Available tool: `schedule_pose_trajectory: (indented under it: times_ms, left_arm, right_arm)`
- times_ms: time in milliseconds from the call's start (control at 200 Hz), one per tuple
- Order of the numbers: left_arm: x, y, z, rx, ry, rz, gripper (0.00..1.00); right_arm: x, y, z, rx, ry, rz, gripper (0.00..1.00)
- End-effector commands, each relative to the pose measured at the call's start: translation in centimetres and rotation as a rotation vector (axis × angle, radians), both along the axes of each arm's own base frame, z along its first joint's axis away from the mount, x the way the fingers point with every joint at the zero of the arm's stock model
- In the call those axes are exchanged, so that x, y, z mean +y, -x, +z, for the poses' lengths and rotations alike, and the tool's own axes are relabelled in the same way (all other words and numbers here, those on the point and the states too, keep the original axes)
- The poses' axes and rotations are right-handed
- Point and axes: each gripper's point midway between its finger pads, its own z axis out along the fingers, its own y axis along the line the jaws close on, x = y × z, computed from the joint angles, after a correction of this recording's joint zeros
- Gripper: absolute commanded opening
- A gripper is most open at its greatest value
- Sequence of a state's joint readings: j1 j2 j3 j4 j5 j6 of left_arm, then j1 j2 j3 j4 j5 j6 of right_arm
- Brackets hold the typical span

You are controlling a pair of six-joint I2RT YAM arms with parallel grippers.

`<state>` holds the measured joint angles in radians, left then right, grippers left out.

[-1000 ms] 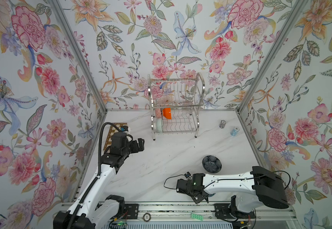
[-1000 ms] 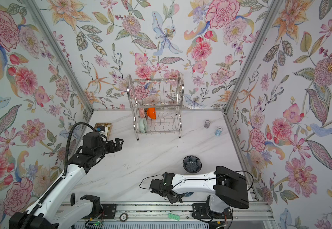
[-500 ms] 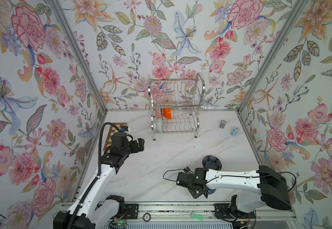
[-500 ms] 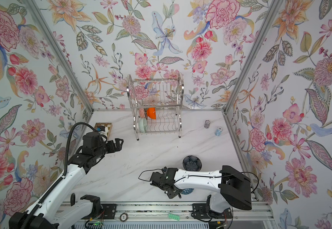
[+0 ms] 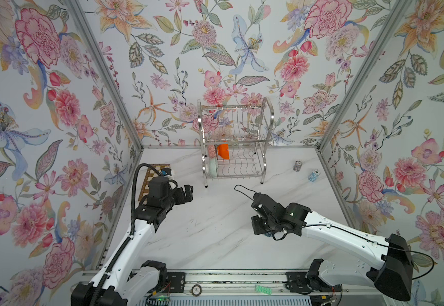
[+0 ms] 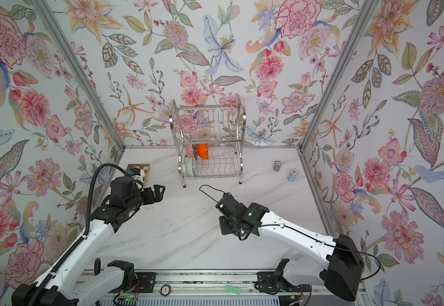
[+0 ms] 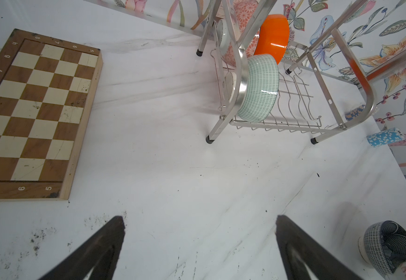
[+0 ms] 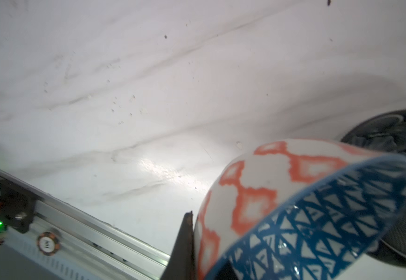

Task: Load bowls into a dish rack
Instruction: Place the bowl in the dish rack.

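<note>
Blue-triangle bowl [image 8: 294, 206], orange lattice on its outside, sits tilted in the right jaws, which are pinched narrow on its wall. One finger [image 8: 185, 244] lies against the lattice side, and its partner is mostly hidden inside the rim. The bowl's foot clears the counter [image 8: 148, 72]. Just beside it the dark navy bowl [image 8: 400, 135] rests on the counter, hidden by the right arm [image 5: 334, 233] in both top views. The left jaws stand wide and empty above the counter, fingers [image 7: 105, 244] well apart, near the chessboard [image 7: 34, 109]. By the back wall the dish rack [image 7: 242, 77] carries the orange bowl [image 7: 273, 36] and the mint bowl [image 7: 260, 89] on edge in its lower tier.
</note>
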<state>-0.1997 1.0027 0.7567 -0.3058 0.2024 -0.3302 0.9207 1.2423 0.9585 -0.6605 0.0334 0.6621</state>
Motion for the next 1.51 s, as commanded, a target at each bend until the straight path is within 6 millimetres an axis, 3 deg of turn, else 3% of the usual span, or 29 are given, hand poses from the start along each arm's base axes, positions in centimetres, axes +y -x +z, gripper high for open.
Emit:
schedule_pose_trajectory:
  times_ms: [0,200,370,475,806,1081,1296,1331,1501]
  left_arm:
    - [-0.3,0.4,0.1,-0.006,-0.010,-0.020,0.99]
    - [-0.3,0.4,0.1,-0.006,-0.007,-0.022,0.99]
    - [-0.4,0.4,0.1,-0.008,-0.001,-0.024,0.99]
    - [-0.6,0.4,0.2,-0.009,0.006,-0.031,0.99]
    - [-0.5,0.5,0.3,-0.014,0.004,-0.030,0.99]
    - [-0.6,0.5,0.3,-0.015,0.008,-0.033,0.99]
    - [-0.7,0.5,0.3,-0.012,0.008,-0.035,0.99]
    - [-0.6,0.5,0.3,-0.014,0.007,-0.032,0.99]
    - [-0.7,0.6,0.3,-0.012,0.003,-0.032,0.99]
  right_arm:
    - [4.7,-3.1,3.8,-0.077,-0.301,0.012,0.00]
    - [8.6,-6.8,7.2,-0.082,-0.603,-0.026,0.00]
    - [9.5,-9.8,10.5,-0.114,-0.836,-0.093,0.00]
    - [10.6,-11.1,11.4,-0.059,-0.959,-0.092,0.00]
    - [13.0,-13.9,12.0,0.082,-1.101,-0.055,0.00]
    - [12.0,-17.0,11.7,0.122,-1.149,-0.063,0.00]
    - [12.9,-18.9,10.8,0.180,-1.159,-0.018,0.00]
    - [11.9,-20.2,10.6,0.169,-1.164,-0.040,0.00]
    - [11.5,-21.8,10.3,0.166,-1.160,-0.033,0.00]
